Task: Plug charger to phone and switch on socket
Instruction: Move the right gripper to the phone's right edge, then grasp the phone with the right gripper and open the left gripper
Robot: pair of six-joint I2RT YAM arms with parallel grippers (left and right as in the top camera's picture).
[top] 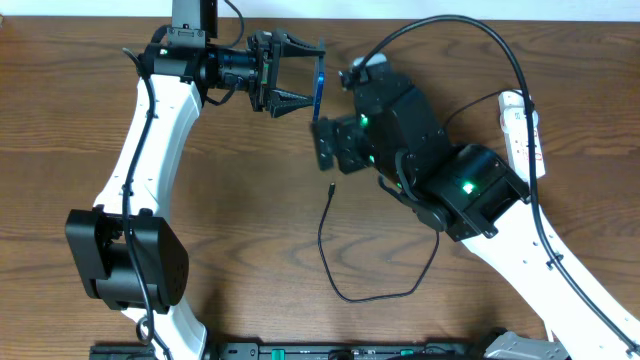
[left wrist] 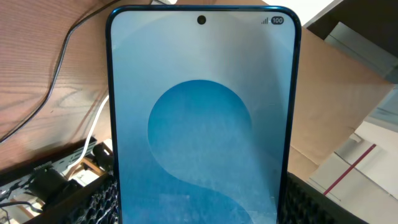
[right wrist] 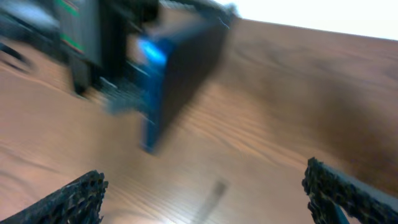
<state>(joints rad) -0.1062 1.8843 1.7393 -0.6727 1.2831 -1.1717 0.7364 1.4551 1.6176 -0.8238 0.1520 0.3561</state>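
Black mesh-faced fingers (left wrist: 93, 202) of the left gripper (top: 314, 80) clamp the phone (top: 320, 88) by its two long edges. The phone stands on end, slightly tilted, its long axis near vertical, so from overhead only a thin blue edge shows. Its glossy screen faces back to the left wrist: pale blue-grey with a deeper blue swirl, rounded corners, and a small camera hole at the top of that view. Its dark flat back faces the right gripper (right wrist: 202, 177), whose jaws are spread wide with nothing between them; that view is blurred.

Below and between the arms the charger (top: 320, 235) lies loose on the table (top: 250, 220), a thin black cable curling in an open loop, its small tip pointing up toward the phone. The table is brown wood grain, matte.

Far right lies the socket (top: 522, 125), a long white plastic strip. Brown cardboard (left wrist: 348, 93) shows behind the phone.
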